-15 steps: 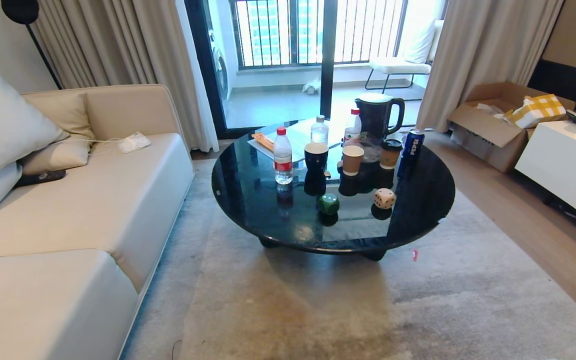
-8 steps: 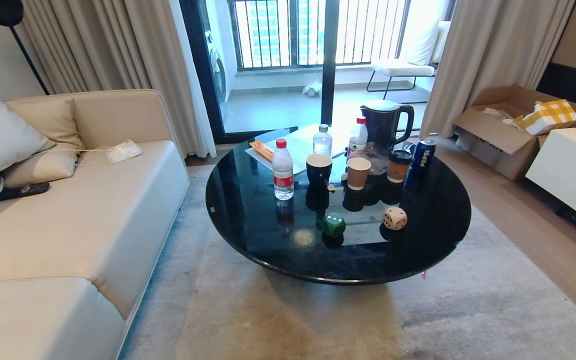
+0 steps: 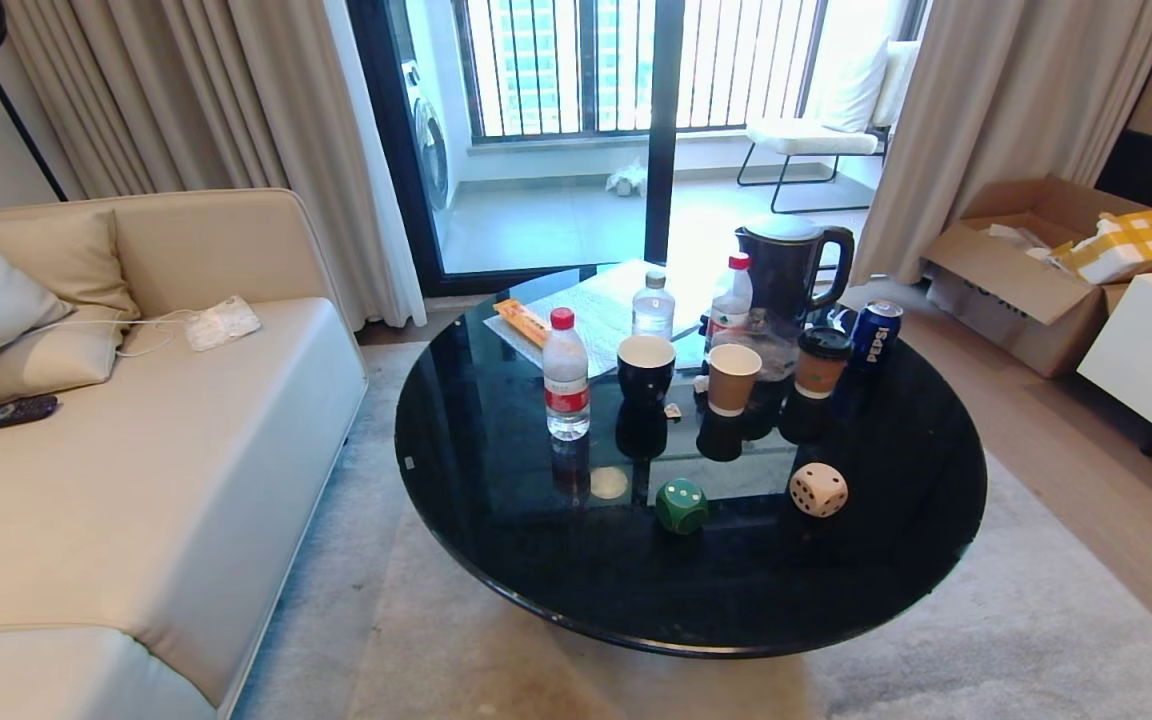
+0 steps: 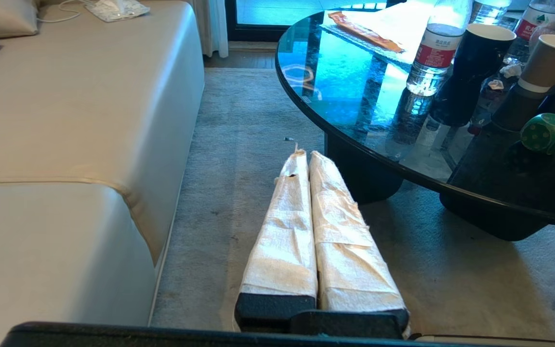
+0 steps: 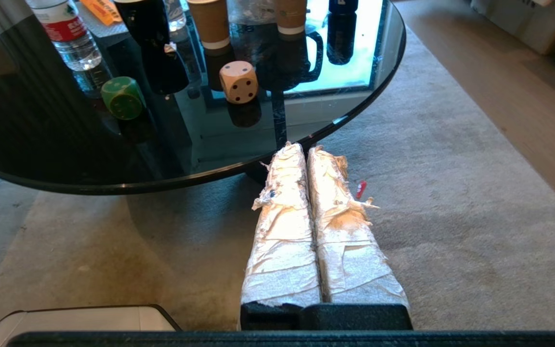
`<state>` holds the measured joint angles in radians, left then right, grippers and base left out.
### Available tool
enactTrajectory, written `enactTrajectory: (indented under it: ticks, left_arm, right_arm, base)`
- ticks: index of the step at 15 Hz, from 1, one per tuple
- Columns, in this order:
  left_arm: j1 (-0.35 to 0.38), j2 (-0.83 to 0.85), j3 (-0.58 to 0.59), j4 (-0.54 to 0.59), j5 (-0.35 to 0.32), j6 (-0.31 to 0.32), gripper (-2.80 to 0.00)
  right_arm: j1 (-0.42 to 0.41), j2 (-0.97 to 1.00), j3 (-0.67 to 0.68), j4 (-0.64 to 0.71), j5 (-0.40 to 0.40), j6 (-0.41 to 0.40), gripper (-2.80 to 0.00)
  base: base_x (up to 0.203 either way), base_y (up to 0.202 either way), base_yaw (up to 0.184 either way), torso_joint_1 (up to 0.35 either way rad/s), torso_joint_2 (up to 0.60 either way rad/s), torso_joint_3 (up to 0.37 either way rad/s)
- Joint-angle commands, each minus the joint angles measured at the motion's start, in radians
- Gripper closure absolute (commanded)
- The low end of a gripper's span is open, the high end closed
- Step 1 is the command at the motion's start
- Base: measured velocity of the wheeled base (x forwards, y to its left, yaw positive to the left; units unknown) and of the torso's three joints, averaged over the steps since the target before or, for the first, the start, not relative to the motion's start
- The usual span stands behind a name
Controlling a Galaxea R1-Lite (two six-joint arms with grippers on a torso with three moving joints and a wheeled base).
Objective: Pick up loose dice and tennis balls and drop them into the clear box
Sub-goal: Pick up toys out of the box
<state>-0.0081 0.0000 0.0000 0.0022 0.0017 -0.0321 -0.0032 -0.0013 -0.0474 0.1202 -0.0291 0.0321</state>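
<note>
Blue can (image 3: 876, 336), far right edge of the table (image 3: 496, 560): "PEPSI" in white letters.
Bottle labels: print too small to read.

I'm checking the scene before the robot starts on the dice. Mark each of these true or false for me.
1. Two dice lie on the round black table: a green die and a beige die. True.
2. The left gripper holds the green die. False: it is shut on nothing, low over the carpet beside the table.
3. The beige die touches the Pepsi can. False: they stand well apart.
4. The right gripper is shut and empty, near the table's edge. True.
5. The clear box stands on the table. False: no view shows it.
</note>
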Motion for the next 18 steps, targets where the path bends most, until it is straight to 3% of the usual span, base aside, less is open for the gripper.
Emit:
enactTrajectory:
  ticks: [1,3,5,18]
  left_arm:
    - [0.0,0.0,0.0,-0.001,0.0,0.0,0.0]
    - [0.0,0.0,0.0,0.001,-0.002,0.004,0.0]
    - [0.0,0.0,0.0,-0.004,-0.006,0.053,0.0]
    - [0.0,0.0,0.0,-0.004,-0.006,0.051,0.0]
  right_arm:
    - [0.0,0.0,0.0,0.001,0.0,0.0,0.0]
    - [0.0,0.0,0.0,0.001,0.0,0.0,0.0]
    - [0.0,0.0,0.0,0.001,0.0,0.0,0.0]
    - [0.0,0.0,0.0,0.001,0.0,0.0,0.0]
  base:
    - [0.053,0.0,0.01,0.007,0.01,0.002]
    - [0.0,0.0,0.0,0.0,0.0,0.0]
    - [0.0,0.0,0.0,0.0,0.0,0.0]
    - [0.0,0.0,0.0,0.0,0.0,0.0]
